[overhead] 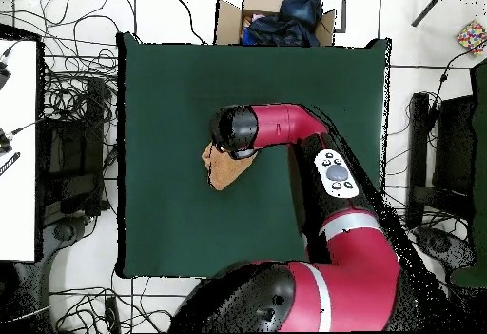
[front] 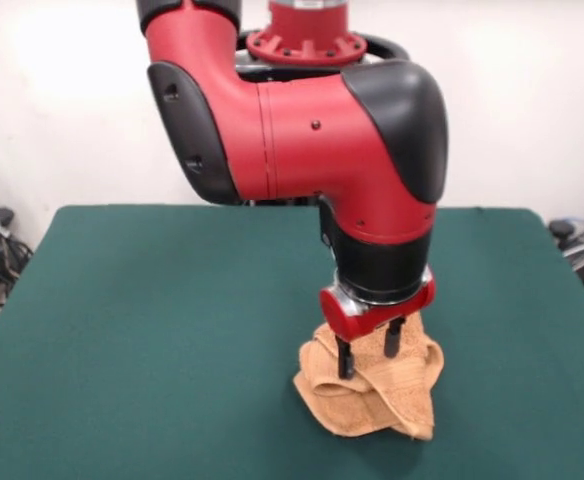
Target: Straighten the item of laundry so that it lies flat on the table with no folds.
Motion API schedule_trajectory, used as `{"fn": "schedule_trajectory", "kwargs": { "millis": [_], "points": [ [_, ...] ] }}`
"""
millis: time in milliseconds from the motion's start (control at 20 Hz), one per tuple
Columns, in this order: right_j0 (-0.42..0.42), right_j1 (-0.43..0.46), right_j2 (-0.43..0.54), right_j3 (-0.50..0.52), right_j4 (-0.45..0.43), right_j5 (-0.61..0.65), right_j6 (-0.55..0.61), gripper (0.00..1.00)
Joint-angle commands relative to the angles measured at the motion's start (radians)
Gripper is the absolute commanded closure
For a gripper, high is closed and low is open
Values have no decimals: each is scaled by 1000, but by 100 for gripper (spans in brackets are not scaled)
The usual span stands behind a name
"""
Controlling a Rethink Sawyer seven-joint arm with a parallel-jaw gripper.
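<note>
The orange-tan washcloth [front: 397, 395] lies crumpled in a folded heap on the green table [front: 152, 300], near the front edge and right of centre. My gripper [front: 369, 348] points straight down onto the top of the heap, its two black fingers [front: 344, 357] apart with a ridge of cloth between them. In the overhead view the washcloth [overhead: 221, 171] shows only as a tan wedge sticking out from under the arm's wrist [overhead: 235, 131], which hides the gripper. The table [overhead: 171, 92] spreads wide around it. No tag shows.
The red arm [overhead: 333, 187] reaches over the table from the base side. A cardboard box with dark clothes [overhead: 276, 16] stands beyond the table's far edge. Cables [overhead: 67, 111] and equipment lie on the floor beside the table.
</note>
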Motion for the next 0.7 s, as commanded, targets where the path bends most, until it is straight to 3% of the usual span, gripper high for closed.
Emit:
{"fn": "schedule_trajectory", "kwargs": {
  "millis": [50, 700],
  "points": [
    [20, 27, -51, -44, -9, 98, 78, 0],
    [7, 31, -47, -37, 1, 93, 51, 0]
  ]
}}
